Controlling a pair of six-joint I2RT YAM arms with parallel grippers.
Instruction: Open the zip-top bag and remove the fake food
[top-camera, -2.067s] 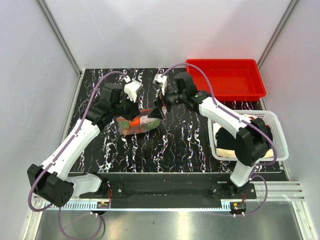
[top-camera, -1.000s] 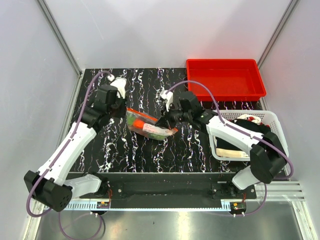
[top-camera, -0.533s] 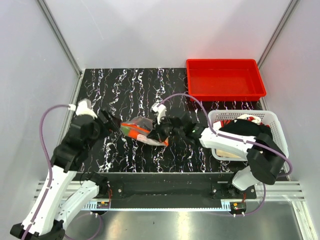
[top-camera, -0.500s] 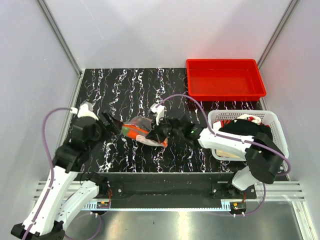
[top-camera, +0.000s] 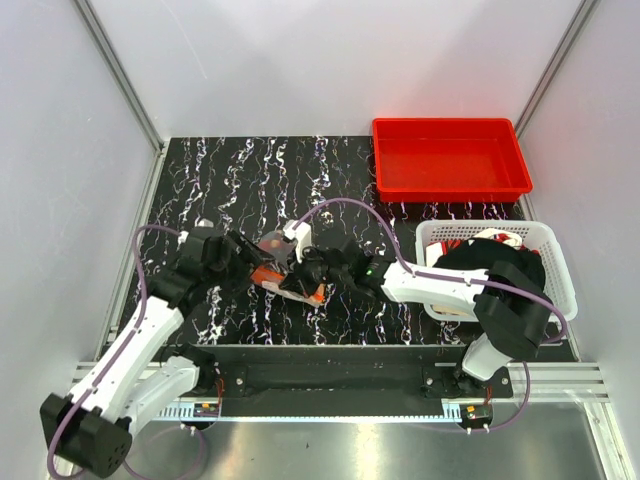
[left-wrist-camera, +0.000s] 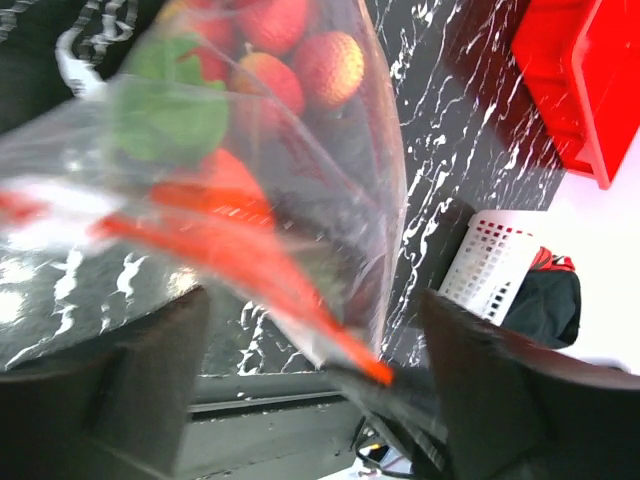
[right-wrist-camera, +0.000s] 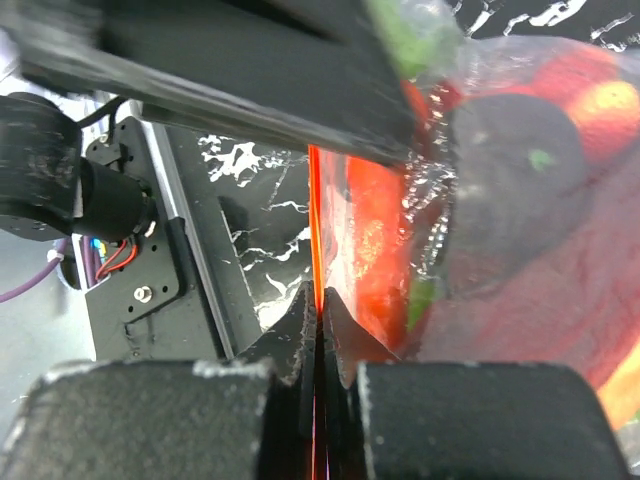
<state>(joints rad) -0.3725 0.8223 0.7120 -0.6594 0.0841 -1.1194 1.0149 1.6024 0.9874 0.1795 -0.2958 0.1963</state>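
**Zip-top bag** (top-camera: 278, 271): clear film with an orange-red zip strip (left-wrist-camera: 250, 262). It is located over the black marbled table (top-camera: 250, 180), well to the left of the white mesh basket (top-camera: 562, 292), between the two end effectors. Whether it rests on the table cannot be told.

**Fake food** (top-camera: 268, 273): all pieces are contained in the bag. Red bumpy fruits (left-wrist-camera: 300, 65), a green leafy bit (left-wrist-camera: 170, 115) and an orange carrot (left-wrist-camera: 215, 190) are shown in the left wrist view. A dark purple round piece (right-wrist-camera: 515, 150) is shown in the right wrist view.

**Right end effector** (right-wrist-camera: 314, 300): extended leftward from the basket. Its fingers are pressed together, and the zip strip is pinched between them.

**Left end effector** (top-camera: 242, 262): placed on the side of the bag away from the basket. Its fingers (left-wrist-camera: 130, 380) are spread wide, and the bag is seen between them. Contact with the film cannot be told.

**Red bin** (top-camera: 450, 158): set behind the basket, at the rear of the table.
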